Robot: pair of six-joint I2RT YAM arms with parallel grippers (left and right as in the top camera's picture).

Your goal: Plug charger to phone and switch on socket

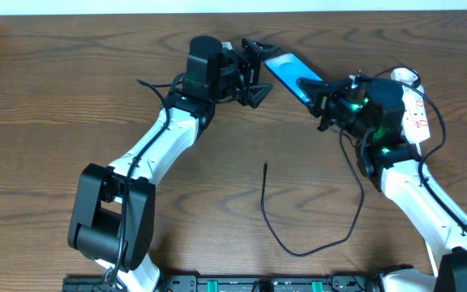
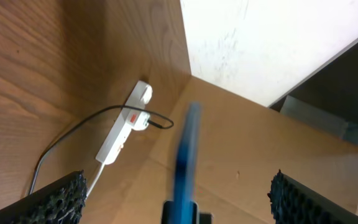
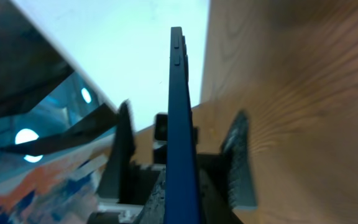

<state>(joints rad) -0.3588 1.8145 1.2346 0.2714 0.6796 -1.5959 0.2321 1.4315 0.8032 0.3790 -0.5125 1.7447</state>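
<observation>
Currently: right gripper pinches phone, lifted and tilted. Left gripper spread wide around its other end. Charger slack on table. Right arm partly hides socket.

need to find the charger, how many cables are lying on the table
2. The black charger loops on the table at centre front; the white cord trails from the near end of the socket. Others may be hidden.
</observation>
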